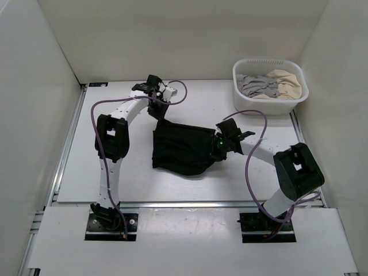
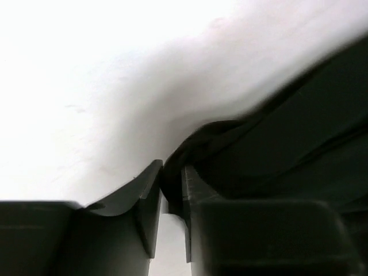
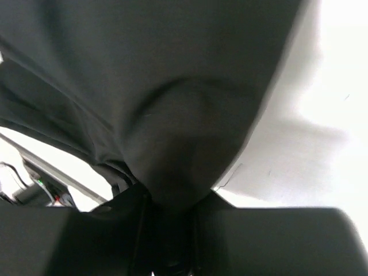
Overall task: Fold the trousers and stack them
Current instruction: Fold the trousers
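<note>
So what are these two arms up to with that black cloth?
They are folding a pair of black trousers lying bunched between them. The left end effector pinches their far-left corner, the right end effector their right edge. A white basket at the far right holds a grey garment and a beige garment.

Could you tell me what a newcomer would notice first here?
The black trousers lie bunched in the middle, pinched at their far left corner by the left gripper and at their right edge by the right gripper. A white basket at the far right holds a grey garment and a beige garment.
</note>
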